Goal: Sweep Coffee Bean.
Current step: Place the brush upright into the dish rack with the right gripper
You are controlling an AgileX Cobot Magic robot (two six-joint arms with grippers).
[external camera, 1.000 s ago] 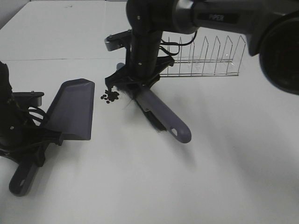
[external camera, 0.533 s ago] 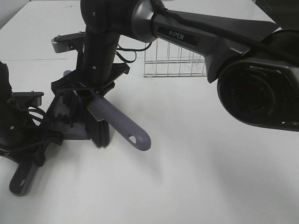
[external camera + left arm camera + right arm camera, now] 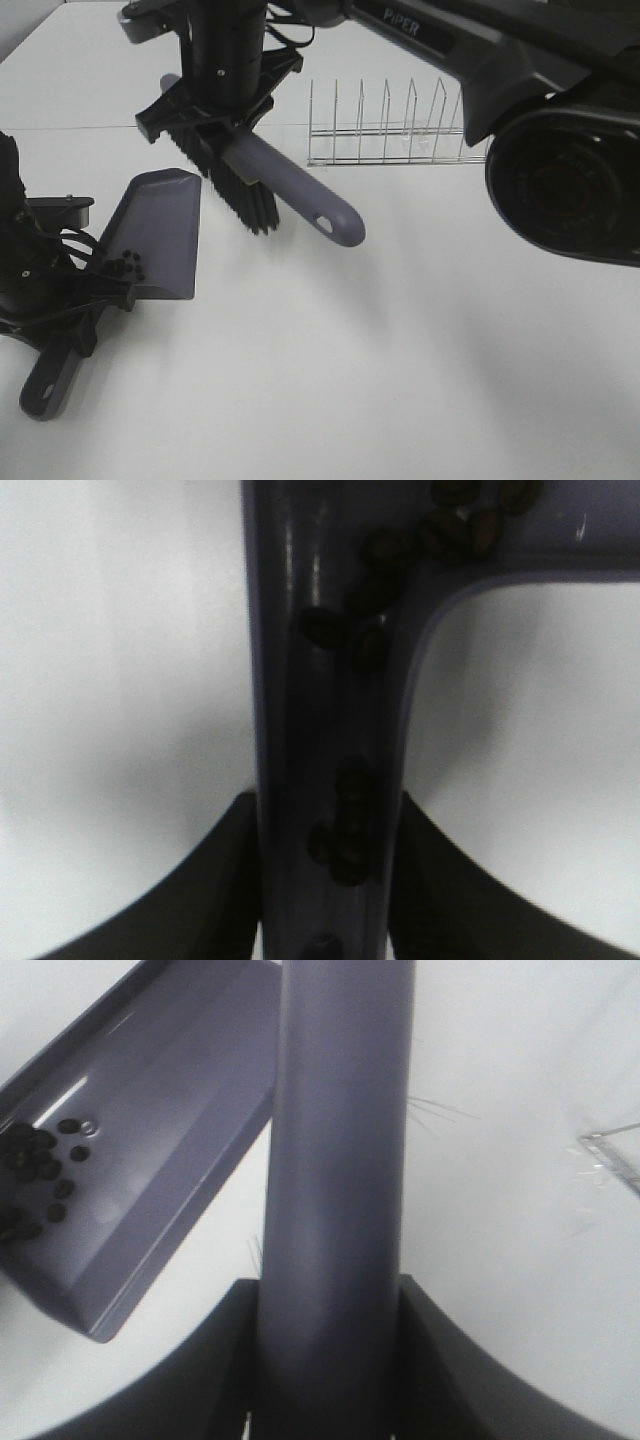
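Coffee beans (image 3: 128, 266) in dustpan (image 3: 165, 225), bunched at rear corner by handle. Left wrist view shows string of them running lengthwise down handle groove. Dustpan long axis: handle toward near-left, open lip facing the back. Left gripper (image 3: 325, 880) fingers pinch dustpan handle. Right gripper (image 3: 330, 1360) fingers clamp brush (image 3: 300, 190) handle; handle points near-right, bristles down, just beside lip. Plain white table (image 3: 400, 350); wire dish rack (image 3: 390, 130) at back.

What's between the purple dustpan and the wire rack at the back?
The purple brush, clamped in the right gripper, is between the dustpan and the wire rack, seen from the high camera.
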